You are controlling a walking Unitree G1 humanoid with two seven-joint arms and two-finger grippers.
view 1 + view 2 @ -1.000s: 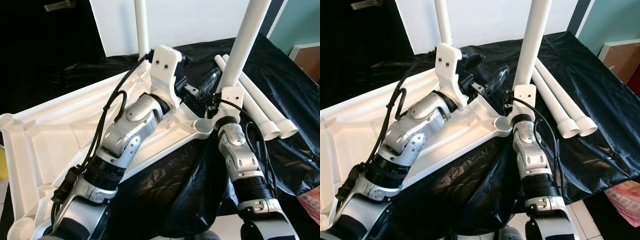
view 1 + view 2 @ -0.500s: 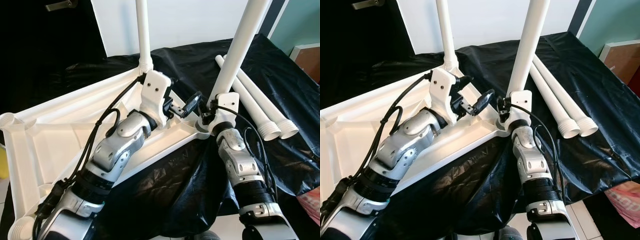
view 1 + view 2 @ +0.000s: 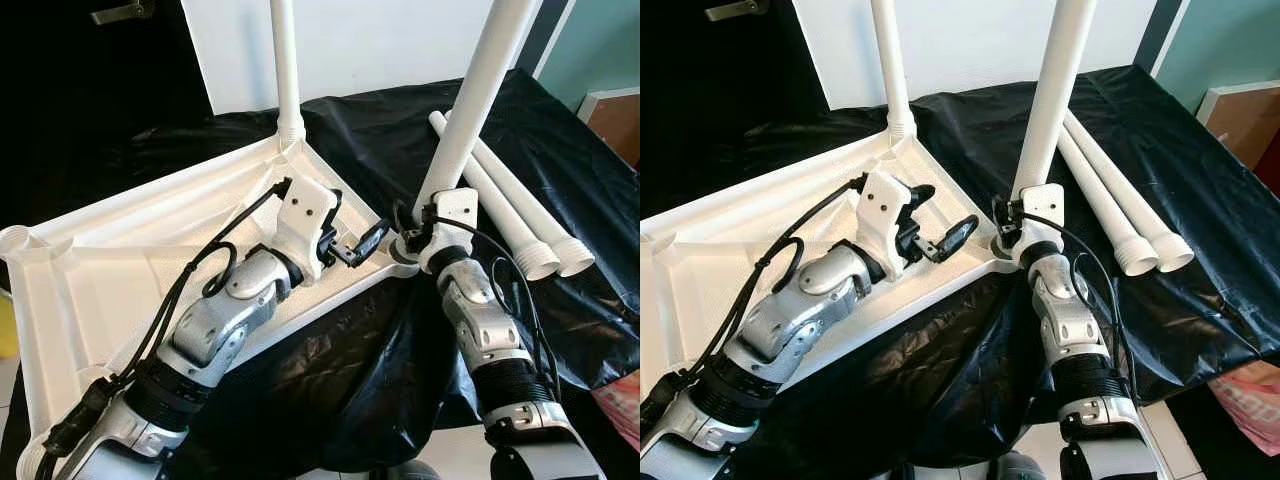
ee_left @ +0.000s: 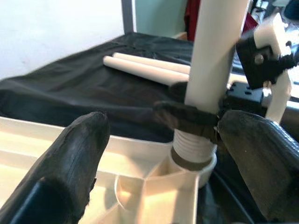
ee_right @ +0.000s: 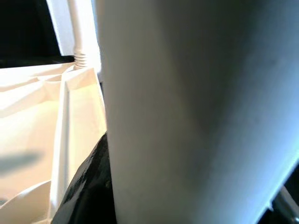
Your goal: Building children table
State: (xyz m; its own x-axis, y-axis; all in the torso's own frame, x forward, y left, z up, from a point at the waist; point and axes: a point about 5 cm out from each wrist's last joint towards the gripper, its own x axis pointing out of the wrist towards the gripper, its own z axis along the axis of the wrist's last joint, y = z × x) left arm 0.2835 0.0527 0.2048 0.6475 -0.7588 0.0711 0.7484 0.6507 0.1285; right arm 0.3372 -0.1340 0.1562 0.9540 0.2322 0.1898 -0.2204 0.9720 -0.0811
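Note:
The white table top [image 3: 120, 270] lies upside down on black sheeting. One white leg [image 3: 287, 70] stands screwed into its far corner. A second leg [image 3: 470, 110] stands tilted in the near right corner socket, and my right gripper [image 3: 415, 228] is shut around its lower end. In the left wrist view the threaded end [image 4: 192, 151] sits in the socket, with the right gripper's black fingers [image 4: 184, 119] wrapped just above it. My left gripper [image 3: 352, 232] hovers open over the table top's rim, just left of that socket and holding nothing.
Two loose white legs [image 3: 515, 205] lie side by side on the black sheeting [image 3: 360, 130] to the right of the held leg. A white wall rises behind. The sheeting drapes over the near edge; a pink item [image 3: 622, 395] sits low right.
The right gripper has brought the leg's end down into the corner socket. The left arm has drawn back toward me and lowered, from near the far leg to beside that socket.

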